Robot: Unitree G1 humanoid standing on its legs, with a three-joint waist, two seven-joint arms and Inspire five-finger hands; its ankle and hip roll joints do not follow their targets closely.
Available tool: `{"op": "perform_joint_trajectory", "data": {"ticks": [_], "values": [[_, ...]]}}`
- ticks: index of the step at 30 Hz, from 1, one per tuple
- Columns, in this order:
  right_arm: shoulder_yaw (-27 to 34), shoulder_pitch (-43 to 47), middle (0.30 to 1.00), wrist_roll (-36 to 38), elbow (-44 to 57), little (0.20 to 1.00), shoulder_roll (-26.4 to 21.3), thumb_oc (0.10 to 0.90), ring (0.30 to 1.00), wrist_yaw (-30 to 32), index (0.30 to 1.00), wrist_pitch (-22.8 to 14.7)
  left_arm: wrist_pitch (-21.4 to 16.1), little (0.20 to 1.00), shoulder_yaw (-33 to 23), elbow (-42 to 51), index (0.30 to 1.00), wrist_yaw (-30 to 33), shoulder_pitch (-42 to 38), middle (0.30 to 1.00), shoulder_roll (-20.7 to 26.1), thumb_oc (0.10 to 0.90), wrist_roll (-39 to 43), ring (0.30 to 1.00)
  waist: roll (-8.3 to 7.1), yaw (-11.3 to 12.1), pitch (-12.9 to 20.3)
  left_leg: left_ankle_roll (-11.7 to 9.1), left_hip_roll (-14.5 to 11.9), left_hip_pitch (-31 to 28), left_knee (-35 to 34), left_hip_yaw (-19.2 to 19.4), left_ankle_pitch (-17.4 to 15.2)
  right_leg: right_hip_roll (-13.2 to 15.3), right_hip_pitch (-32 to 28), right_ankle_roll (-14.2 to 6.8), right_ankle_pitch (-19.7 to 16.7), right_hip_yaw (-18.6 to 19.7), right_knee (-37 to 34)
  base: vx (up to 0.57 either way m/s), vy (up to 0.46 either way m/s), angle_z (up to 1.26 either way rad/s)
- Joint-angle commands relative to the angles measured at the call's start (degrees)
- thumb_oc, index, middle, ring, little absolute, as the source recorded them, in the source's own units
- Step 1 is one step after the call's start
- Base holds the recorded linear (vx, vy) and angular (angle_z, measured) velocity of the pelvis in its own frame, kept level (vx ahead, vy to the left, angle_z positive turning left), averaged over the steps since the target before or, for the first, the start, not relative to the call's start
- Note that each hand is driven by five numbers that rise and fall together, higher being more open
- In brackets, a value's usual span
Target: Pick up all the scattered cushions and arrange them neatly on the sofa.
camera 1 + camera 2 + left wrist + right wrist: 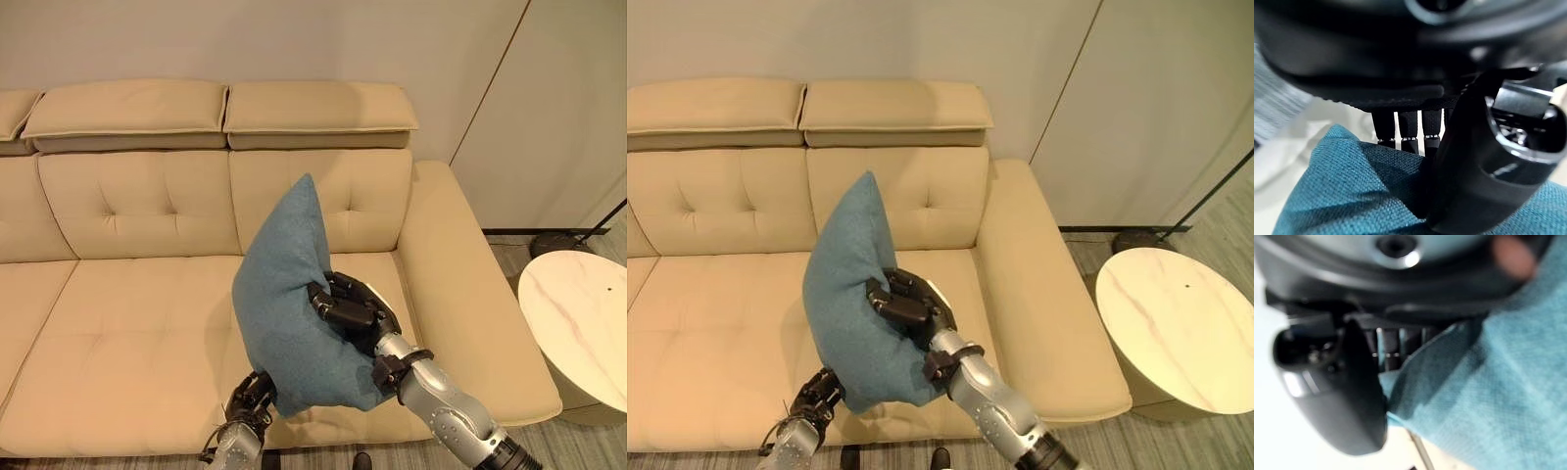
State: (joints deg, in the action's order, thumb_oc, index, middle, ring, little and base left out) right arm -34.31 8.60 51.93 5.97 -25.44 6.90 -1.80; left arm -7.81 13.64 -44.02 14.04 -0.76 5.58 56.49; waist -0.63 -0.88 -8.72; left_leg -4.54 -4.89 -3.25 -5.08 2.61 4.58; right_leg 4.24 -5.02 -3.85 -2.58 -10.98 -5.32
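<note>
The blue cushion [289, 294] is held up in the air over the seat of the sofa [127, 323], near its right end. It is stood on end, with its long side pointing up toward 12 o'clock. The right hand [348, 311] is clamped on its edge at 3 o'clock, fingers curled into the cloth. The left hand [250, 397] is pinched on the bottom corner at 7 o'clock. The backrest is seen at 12 o'clock from both hands, so the cushion can probably be leaned there. A round table [578, 313] is seen at 3 o'clock.

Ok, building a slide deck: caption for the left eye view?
Both hands, right hand and left hand, hold a blue cushion upright above the beige sofa.
</note>
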Motion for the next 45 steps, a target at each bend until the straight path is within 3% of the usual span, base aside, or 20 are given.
{"op": "perform_joint_trajectory", "data": {"ticks": [1, 6, 7, 8, 20, 21, 22, 23, 30, 37, 40, 41, 42, 45], "values": [[-2.23, 5.48, 0.300, 2.85, 15.22, 0.300, 9.18, 0.400, 0.300, -8.43, 0.300, -5.39, -1.73, 0.300, 5.71, 5.04, 0.300, -10.95, -9.68, 0.300, -4.99, 0.400, 0.15, 0.300, -1.83, -0.67, 3.66, -0.95, -1.69, 0.45, 0.08, -0.07, -4.80, 4.17, -1.43, -3.53, 2.52, 0.23, 0.32, 0.02, -0.025, -0.07], [-0.55, 6.84, 0.300, 0.07, 15.00, 0.300, 10.24, 0.400, 0.300, -7.87, 0.300, -5.85, -2.27, 0.300, 4.71, 3.93, 0.300, -10.35, -10.25, 0.300, -4.84, 0.400, -1.06, 0.300, -1.24, -1.05, 4.07, -1.04, -1.91, 0.09, 0.08, 0.27, -4.92, 4.12, -1.68, -3.42, 2.75, 0.41, 0.32, 0.00, -0.008, -0.02], [-0.55, 6.84, 0.300, 0.06, 15.00, 0.300, 10.24, 0.400, 0.300, -7.87, 0.300, -5.84, -2.27, 0.335, 4.71, 3.92, 0.335, -10.35, -10.26, 0.335, -4.84, 0.424, -1.06, 0.335, -1.24, -1.05, 4.07, -1.04, -1.91, 0.09, 0.08, 0.27, -4.92, 4.12, -1.69, -3.42, 2.76, 0.41, 0.32, 0.00, 0.000, 0.00], [0.07, 7.24, 0.300, -0.53, 14.90, 0.300, 10.67, 0.400, 0.300, -7.76, 0.300, -5.91, -2.30, 0.900, 4.03, 3.55, 0.900, -10.20, -10.35, 0.900, -4.55, 0.800, -1.70, 0.900, -1.02, -1.24, 4.18, -1.02, -1.93, 0.02, 0.08, 0.32, -4.95, 4.14, -1.72, -3.39, 2.78, 0.42, 0.32, 0.00, 0.000, 0.00], [-0.43, 7.22, 0.300, -1.26, 17.15, 0.300, 11.21, 0.400, 0.300, -9.89, 0.300, -4.64, -0.35, 0.900, 4.57, 1.53, 0.900, -10.84, -9.93, 0.900, -4.22, 0.800, -4.79, 0.900, 0.36, -1.66, 4.39, -0.97, -1.67, 0.24, 0.08, 0.13, -4.72, 4.10, -1.91, -3.22, 2.94, 0.36, 0.32, 0.00, 0.000, 0.00], [-0.87, 7.30, 0.300, -1.10, 17.08, 0.300, 11.56, 0.400, 0.300, -10.33, 0.300, -4.58, -0.76, 0.587, 4.65, 1.91, 0.587, -10.68, -9.92, 0.587, -4.55, 0.591, -4.36, 0.587, 0.31, -1.58, 4.38, -0.95, -1.67, 0.32, 0.08, 0.04, -4.66, 4.11, -1.94, -3.19, 2.90, 0.30, 0.32, 0.00, 0.000, 0.00], [-0.87, 7.31, 0.300, -1.10, 17.07, 0.300, 11.57, 0.400, 0.300, -10.34, 0.300, -4.59, -0.76, 0.540, 4.66, 1.91, 0.540, -10.67, -9.91, 0.540, -4.54, 0.560, -4.36, 0.540, 0.31, -1.59, 4.39, -0.95, -1.66, 0.32, 0.08, 0.03, -4.66, 4.11, -1.94, -3.19, 2.90, 0.28, 0.32, 0.00, 0.000, 0.00], [-1.40, 7.56, 0.300, -0.87, 16.84, 0.300, 12.40, 0.400, 0.300, -10.18, 0.300, -4.83, -1.27, 0.300, 5.10, 1.74, 0.300, -10.15, -10.20, 0.300, -5.27, 0.400, -3.76, 0.300, 0.14, -1.44, 4.43, -0.95, -1.59, 0.36, 0.08, -0.10, -4.60, 4.06, -2.04, -3.13, 2.93, 0.22, 0.32, 0.00, 0.000, 0.00], [-2.44, 9.10, 0.300, -0.88, 16.90, 0.300, 13.48, 0.400, 0.300, -9.74, 0.300, -5.24, -2.56, 0.300, 5.88, 1.17, 0.300, -8.74, -11.89, 0.300, -7.19, 0.400, -2.98, 0.300, -0.27, -1.41, 4.51, -1.00, -1.78, 0.13, 0.08, 0.11, -4.63, 4.09, -1.98, -3.03, 2.80, 0.23, 0.32, 0.00, 0.000, 0.00], [-0.07, 8.48, 0.300, -2.11, 17.39, 0.300, 11.21, 0.400, 0.300, -9.36, 0.300, -5.43, -2.22, 0.300, 4.51, 1.54, 0.300, -8.88, -11.78, 0.300, -6.30, 0.400, -3.15, 0.300, -0.19, -1.65, 4.65, -1.01, -1.82, -0.16, 0.08, 0.26, -4.72, 4.11, -2.25, -3.05, 2.92, 0.35, 0.32, 0.00, 0.000, 0.00], [4.50, 4.33, 0.300, -4.40, 18.66, 0.300, 7.64, 0.400, 0.300, -9.80, 0.300, -5.55, -3.25, 0.300, 1.45, 6.06, 0.300, -8.48, -9.40, 0.300, -3.57, 0.400, -4.14, 0.300, 0.13, -1.84, 4.71, -1.00, -1.79, -0.25, 0.08, 0.42, -4.78, 4.10, -2.26, -3.16, 2.96, 0.35, 0.32, 0.01, 0.000, 0.00], [9.87, 0.03, 0.300, -7.51, 18.85, 0.300, 4.01, 0.400, 0.300, -9.55, 0.300, -5.77, -4.22, 0.300, -1.46, 10.78, 0.300, -8.46, -6.49, 0.300, -0.80, 0.400, -5.31, 0.300, 0.33, -1.80, 4.87, -0.96, -1.70, -0.31, 0.08, 0.44, -4.80, 4.13, -2.40, -3.30, 3.02, 0.23, 0.32, 0.03, 0.000, 0.00], [9.90, -0.08, 0.300, -7.52, 18.93, 0.300, 4.00, 0.400, 0.300, -9.54, 0.300, -5.74, -4.20, 0.300, -1.39, 10.85, 0.300, -8.42, -6.39, 0.300, -0.81, 0.400, -5.32, 0.300, 0.33, -1.75, 4.91, -0.97, -1.71, -0.34, 0.08, 0.45, -4.81, 4.13, -2.42, -3.30, 3.03, 0.24, 0.32, 0.04, -0.002, 0.03], [18.79, -7.69, 0.300, -12.19, 15.86, 0.300, 0.44, 0.400, 0.300, -9.34, 0.300, -6.30, -5.22, 0.300, -7.45, 13.73, 0.300, -9.59, -2.32, 0.300, 3.00, 0.400, -7.13, 0.300, 0.61, -1.73, 5.30, -1.02, -1.65, -0.36, 0.08, 0.37, -4.90, 4.23, -2.43, -3.55, 3.19, 0.04, 0.32, 0.03, -0.001, 0.01]]}}
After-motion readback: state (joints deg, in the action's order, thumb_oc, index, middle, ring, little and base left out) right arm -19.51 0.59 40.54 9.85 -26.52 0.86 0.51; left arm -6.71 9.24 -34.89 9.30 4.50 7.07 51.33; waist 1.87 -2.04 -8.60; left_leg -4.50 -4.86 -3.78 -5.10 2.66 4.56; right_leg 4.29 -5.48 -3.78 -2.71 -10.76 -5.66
